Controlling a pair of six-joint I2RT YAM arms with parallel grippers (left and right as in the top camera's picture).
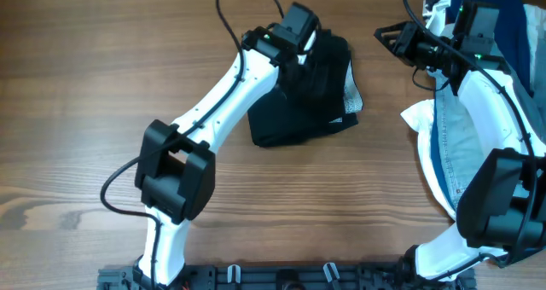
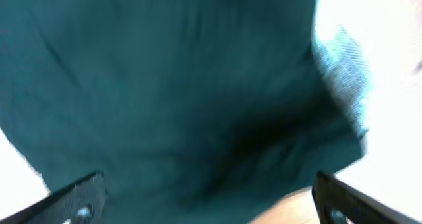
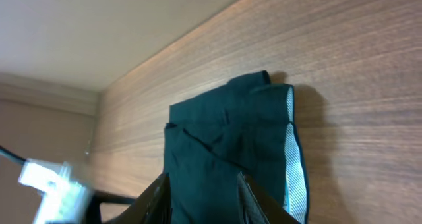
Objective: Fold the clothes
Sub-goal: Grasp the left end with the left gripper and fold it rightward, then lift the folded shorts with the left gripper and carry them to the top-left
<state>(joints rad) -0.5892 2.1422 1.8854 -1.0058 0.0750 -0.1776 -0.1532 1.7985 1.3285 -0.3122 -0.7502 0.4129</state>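
Along the near edge of the wooden table (image 1: 68,111), two white-and-black robot arms stand on their bases, one at each side. Just beyond, on the right, a pale blue denim garment (image 1: 444,153) lies spread on the wood, partly under the right arm (image 1: 499,102), which bends over it toward the far side. The left arm (image 1: 222,94) slants from the near left to the middle of the table. The black shorts (image 1: 294,119) lie there in a compact bundle, their layers doubled over and a pale striped lining showing along the right edge.

The left gripper (image 1: 309,58) is over the far part of that bundle. Its wrist camera is filled with blurred dark fabric, and its two fingers (image 2: 76,196) are spread wide at either side of the view with nothing clamped between them. Whether the tips press into the cloth cannot be told.

Farther right, the right gripper (image 1: 389,44) hangs near the shorts' far right corner but apart from them, pointing left. Its wrist view shows the jaws parted by a moderate gap and empty, with the shorts on the wood beyond them.

At the far right corner, a dark blue cloth (image 1: 510,8) lies behind the right wrist, next to the far end of the denim.
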